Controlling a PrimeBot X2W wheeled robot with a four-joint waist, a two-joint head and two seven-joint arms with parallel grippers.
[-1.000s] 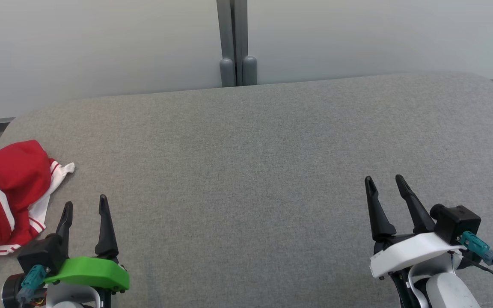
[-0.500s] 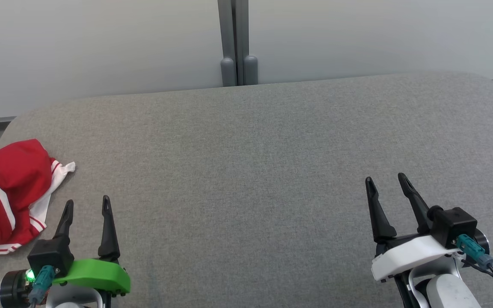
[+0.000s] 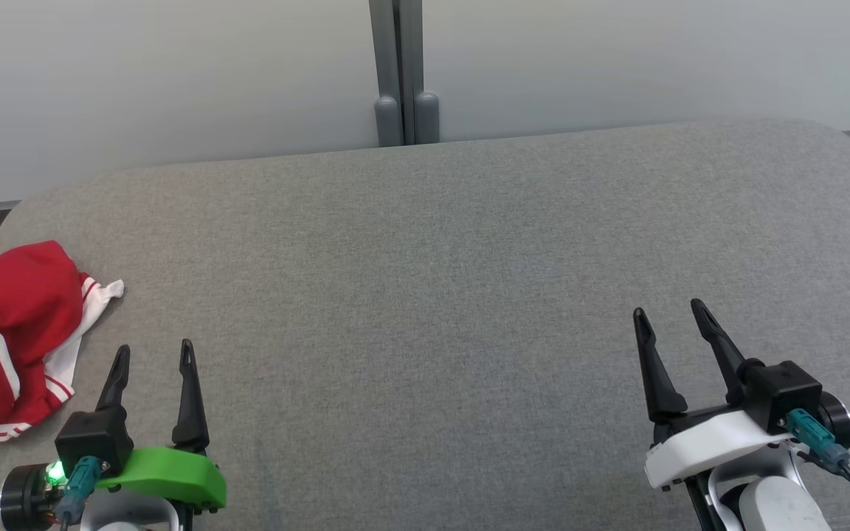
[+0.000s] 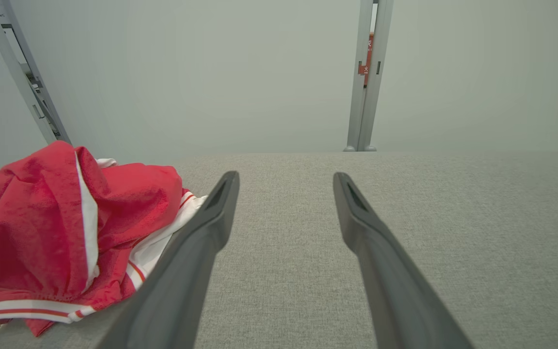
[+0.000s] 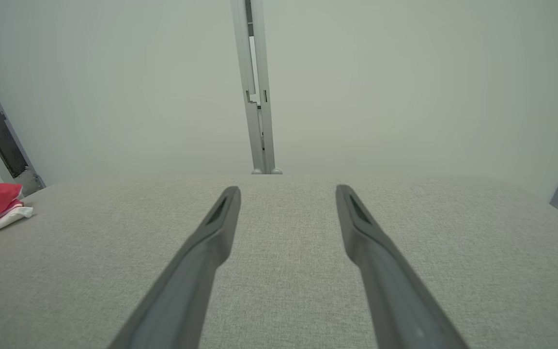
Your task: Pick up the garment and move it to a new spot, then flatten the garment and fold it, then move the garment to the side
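- Head view: the garment (image 3: 4, 332), a crumpled red piece with white stripes, lies bunched at the left edge of the grey bench (image 3: 425, 243), toward its front-left corner, and the frame cuts part of it off. The left gripper (image 3: 155, 346) hovers just beside it near the front edge, its fingers spread apart and holding nothing. The right gripper (image 3: 668, 308) sits near the front-right corner, well apart from the cloth, its jaws equally wide and empty.
- Left wrist view: the heap rises just to the left of the left finger, and its striped hem seems to reach over the bench's left edge. The fingers point past the cloth toward the back edge, not at it. A sideways approach could shove the pile off that edge instead of pinching it. A shallow pinch would likely catch only one loose fold, so the rest would trail and snag.
- Right wrist view: the garment is a small red patch at the far left, with bare bench ahead of the parted fingers. Reaching across from here risks crossing the other arm's path.
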